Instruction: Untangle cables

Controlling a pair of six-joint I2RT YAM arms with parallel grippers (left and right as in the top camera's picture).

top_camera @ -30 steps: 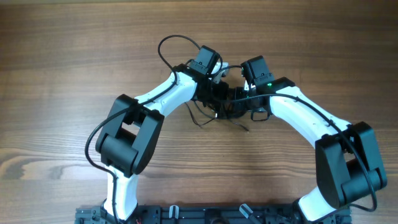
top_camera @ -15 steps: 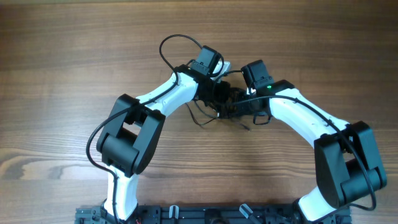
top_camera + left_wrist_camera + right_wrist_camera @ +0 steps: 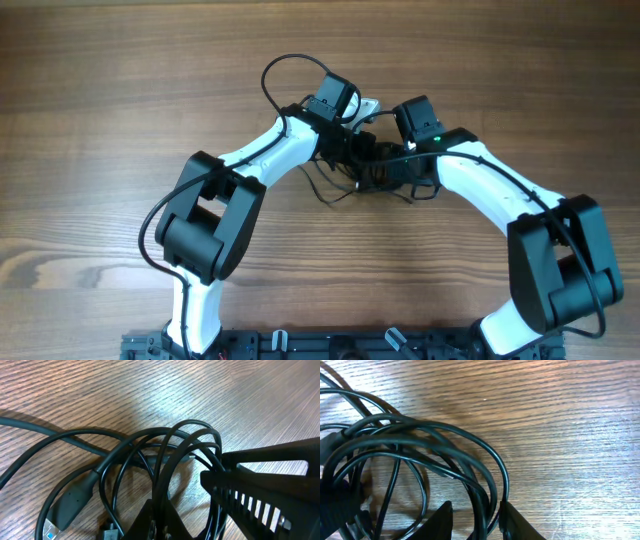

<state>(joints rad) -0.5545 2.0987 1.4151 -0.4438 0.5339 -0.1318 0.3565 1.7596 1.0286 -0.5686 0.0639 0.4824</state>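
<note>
- Two white-and-black arms meet over the middle of the wooden worktop (image 3: pixel 120 90), where the cables (image 3: pixel 482 497) sit bunched between them in one knot of overlapping loops
- The left fingers (image 3: pixel 155 522) are closed to a wedge with a thin strand pinched at their tip; the other loops fan out beyond, and a dark USB plug (image 3: pixel 67 505) lies low to one side on a thicker cord
- The right fingers (image 3: pixel 512 522) stand only a little apart, and the bunch of strands they are closing in on runs through the gap with room to spare; wide loops arch away from them and throw shadows on the wood, so part of the tangle appears lifted clear
- The cords look light, thin and limp, with smooth jackets likely to slide through a loose grip; they should bend freely yet spring back into coils, and a pull on one loop will probably drag its neighbours along
- Best holds, on this evidence: the moulded plug body, stiff and broad enough to pinch, or a single strand well away from the crossings; seizing the whole bunch risks tightening the knot
</note>
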